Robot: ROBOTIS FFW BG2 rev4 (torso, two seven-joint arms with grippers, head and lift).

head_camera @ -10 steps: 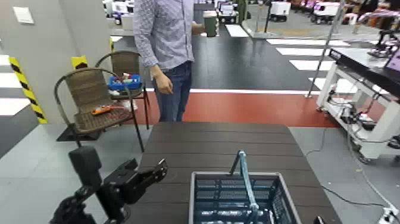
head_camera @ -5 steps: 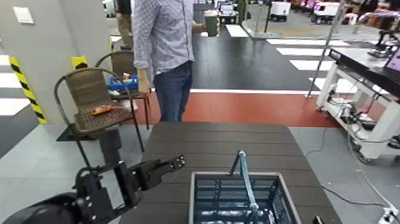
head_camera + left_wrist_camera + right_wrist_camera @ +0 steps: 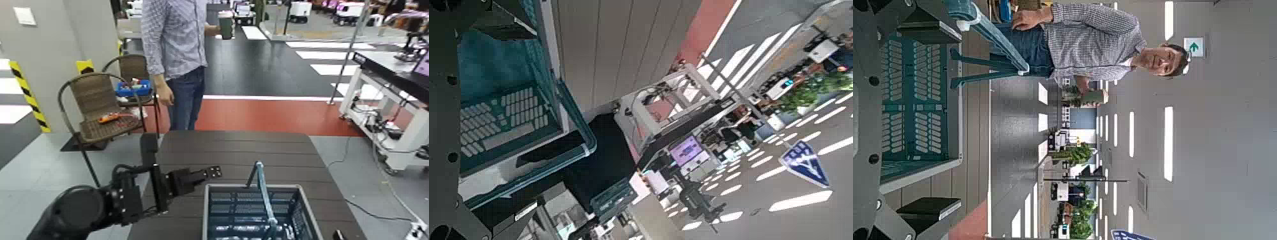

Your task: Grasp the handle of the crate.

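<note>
The teal crate (image 3: 252, 187) with lattice sides stands on the near part of the table, cut off by the bottom edge of the head view. Its light blue-grey handle (image 3: 263, 191) stands upright over the crate's middle. My left gripper (image 3: 209, 173) is open, level with the crate's far left corner, just left of the rim and a hand's width from the handle. The left wrist view shows the crate's rim and lattice (image 3: 504, 115) between the open jaws. My right gripper (image 3: 938, 118) is open beside the crate's wall (image 3: 913, 100), with the handle (image 3: 993, 42) past it.
The dark slatted table (image 3: 233, 150) stretches beyond the crate. A person (image 3: 175, 45) holding a cup (image 3: 225, 24) stands at its far edge. Wicker chairs (image 3: 99, 108) and a blue box (image 3: 134, 87) are at the left. A white workbench (image 3: 389, 76) is at the right.
My left arm has swung right and forward, bringing its gripper from the table's left edge up to the crate's far left corner. The person has shifted a little.
</note>
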